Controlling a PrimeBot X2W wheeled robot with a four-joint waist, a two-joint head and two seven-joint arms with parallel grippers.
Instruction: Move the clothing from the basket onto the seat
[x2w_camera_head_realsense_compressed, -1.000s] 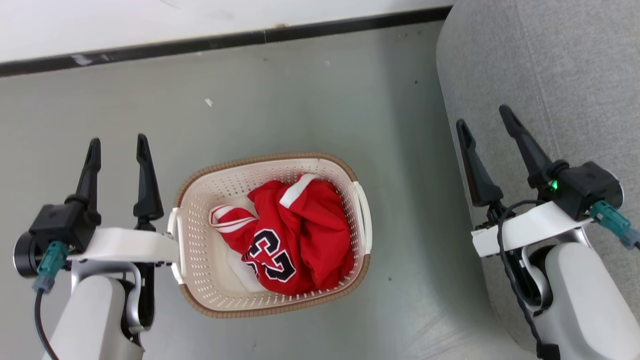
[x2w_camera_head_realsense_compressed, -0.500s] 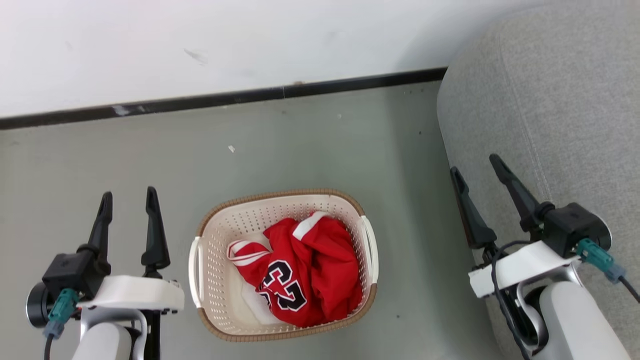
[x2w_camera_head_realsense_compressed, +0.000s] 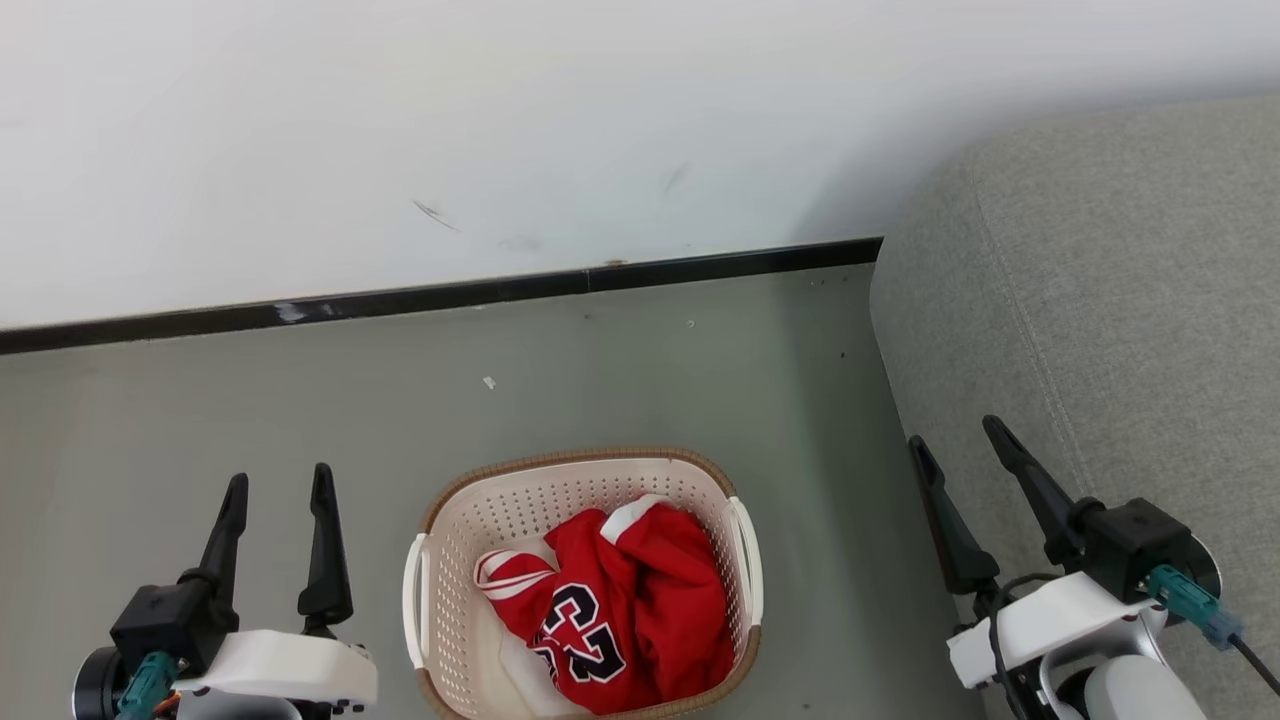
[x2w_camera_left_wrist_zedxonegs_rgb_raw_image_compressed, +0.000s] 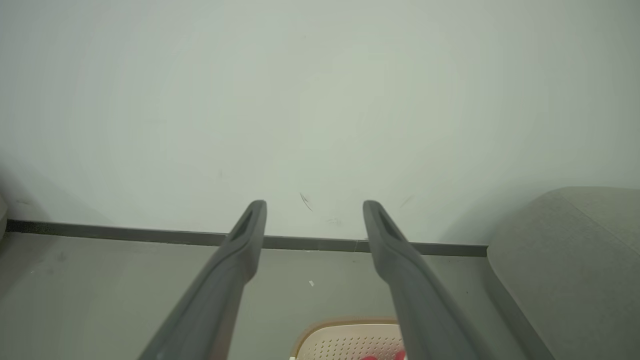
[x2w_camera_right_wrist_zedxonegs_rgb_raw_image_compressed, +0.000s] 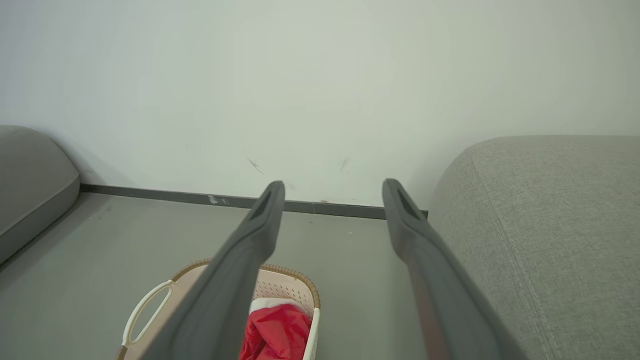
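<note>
Head view: red clothing (x2w_camera_head_realsense_compressed: 640, 600) lies in the laundry basket (x2w_camera_head_realsense_compressed: 560, 458), left gripper (x2w_camera_head_realsense_compressed: 280, 478) and right gripper (x2w_camera_head_realsense_compressed: 952, 432) both spread and empty, so reaching in comes first, I'd say.

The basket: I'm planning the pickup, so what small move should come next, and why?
Probably swing the right gripper left and down over the clothing. That lies bunched in the basket; the right gripper and the left gripper stand open and empty beside it, and the seat is on the right gripper's side.
</note>
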